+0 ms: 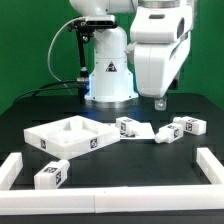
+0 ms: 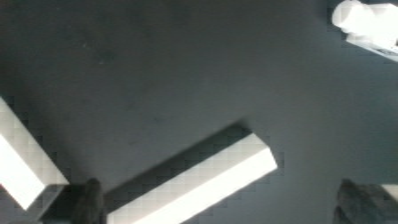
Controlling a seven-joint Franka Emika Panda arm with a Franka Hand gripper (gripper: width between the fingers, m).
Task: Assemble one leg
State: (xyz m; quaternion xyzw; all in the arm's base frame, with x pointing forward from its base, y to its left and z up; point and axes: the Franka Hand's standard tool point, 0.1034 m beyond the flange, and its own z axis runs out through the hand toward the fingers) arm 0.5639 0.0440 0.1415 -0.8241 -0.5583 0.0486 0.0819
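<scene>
Several legs lie on the black table in the exterior view: one (image 1: 128,127) beside the large white square panel (image 1: 66,136), two at the right (image 1: 168,132) (image 1: 190,125), and one at the front left (image 1: 52,176). My gripper (image 1: 160,100) hangs well above the table, in front of the right-hand legs, and holds nothing. In the wrist view my gripper (image 2: 228,198) is open, with its dark fingers (image 2: 80,200) wide apart at the frame's corners. A blurred white piece (image 2: 196,185) lies far below between them. I cannot tell which part it is.
Long white border bars lie at the exterior view's left (image 1: 10,170), front (image 1: 130,196) and right (image 1: 210,165). The arm's base (image 1: 108,75) stands at the back. The wrist view shows another white strip (image 2: 18,150) and a white shape (image 2: 370,25).
</scene>
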